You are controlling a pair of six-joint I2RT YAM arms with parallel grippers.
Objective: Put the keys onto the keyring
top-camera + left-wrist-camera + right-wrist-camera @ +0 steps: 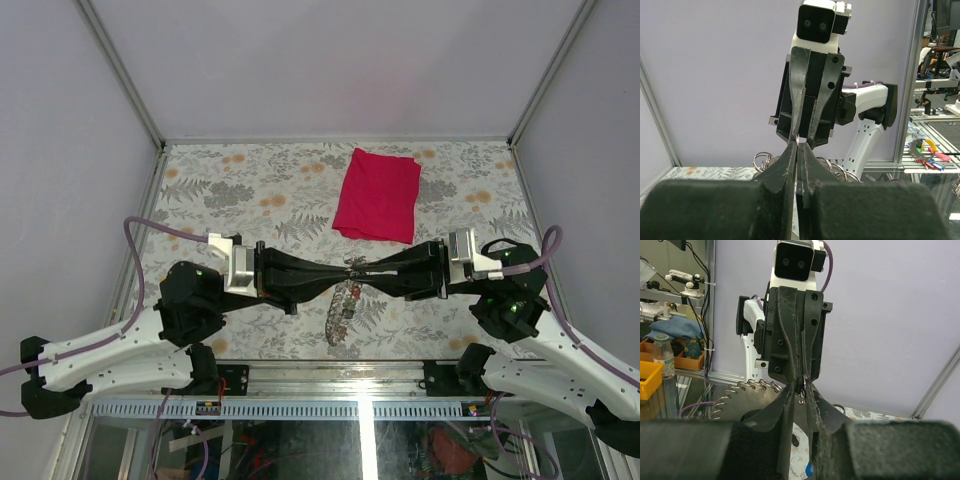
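Both jaws meet tip-to-tip: left pinched shut on the keyring [804, 385]; right nearly closed, hold unclear. Likely light, stiff, slippery; pinch its band flat.

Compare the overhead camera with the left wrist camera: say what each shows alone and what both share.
Only overhead: the red cloth. Only left wrist: the small ring pinched at the left gripper's shut tips, and a cluttered bench beyond the glass. Both: the right gripper meeting the left tip to tip, a bunch of rings beneath.
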